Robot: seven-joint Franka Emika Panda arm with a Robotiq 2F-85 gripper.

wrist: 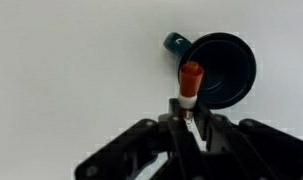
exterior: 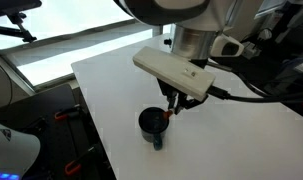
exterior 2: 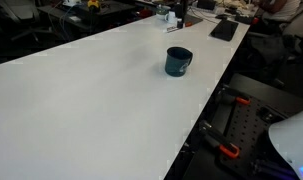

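Marker [wrist: 190, 82]: slim white cylinder, orange-red cap, clamped between fingers of tool [wrist: 189, 114]. Cap tip at rim of round, glossy dark-teal mug [wrist: 226, 68] on smooth white tabletop [wrist: 61, 60].

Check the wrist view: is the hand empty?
No, the hand grips a red-capped marker, whose tip is close to the dark mug.

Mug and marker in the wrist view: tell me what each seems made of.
Mug: probably glazed ceramic, going by its smooth dark teal surface and thick wall. Marker, pinched in the end effector: likely plastic, with a smooth white barrel and an orange-red cap. The view is too blurred to be certain of either.
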